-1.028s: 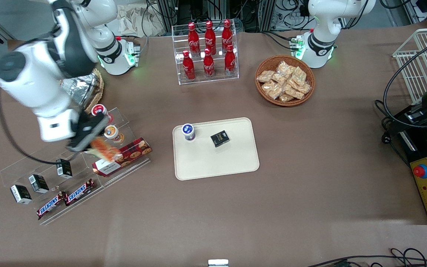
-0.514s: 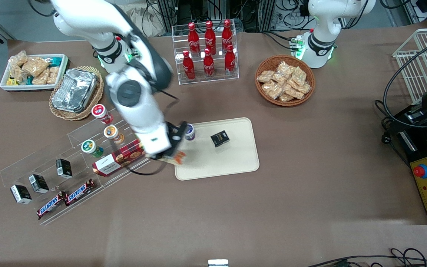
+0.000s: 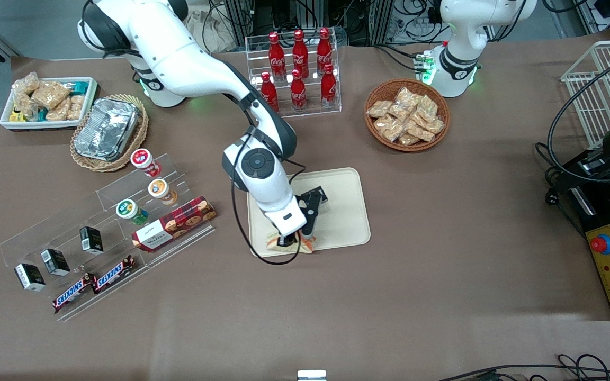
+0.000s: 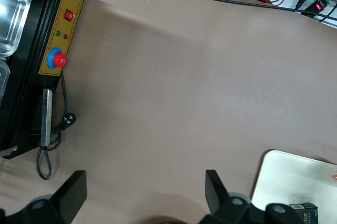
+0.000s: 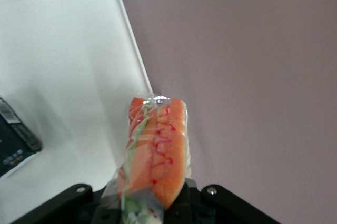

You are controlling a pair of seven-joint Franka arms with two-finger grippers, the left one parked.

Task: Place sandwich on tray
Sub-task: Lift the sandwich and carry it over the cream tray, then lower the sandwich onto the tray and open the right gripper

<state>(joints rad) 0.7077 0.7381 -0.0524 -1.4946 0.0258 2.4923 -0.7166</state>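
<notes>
My right gripper point(image 3: 290, 241) is shut on the sandwich point(image 3: 307, 243), a wrapped wedge with orange, red and green filling, which also shows in the right wrist view point(image 5: 155, 153). It hangs over the edge of the cream tray point(image 3: 344, 222) nearest the front camera. In the right wrist view the sandwich sits above the tray's rim point(image 5: 134, 56), partly over the tray and partly over the brown table. A small black box point(image 3: 315, 194) lies on the tray farther from the camera; it also shows in the right wrist view point(image 5: 13, 148).
A clear stepped rack point(image 3: 104, 233) with cups, a biscuit box, small black boxes and Snickers bars stands toward the working arm's end. A cola bottle rack point(image 3: 298, 74) and a wicker basket of snack packets point(image 3: 407, 114) stand farther from the camera.
My gripper has carried the sandwich from the clear rack over to the tray's near edge. The arm now covers the small white-and-blue cup on the tray.
</notes>
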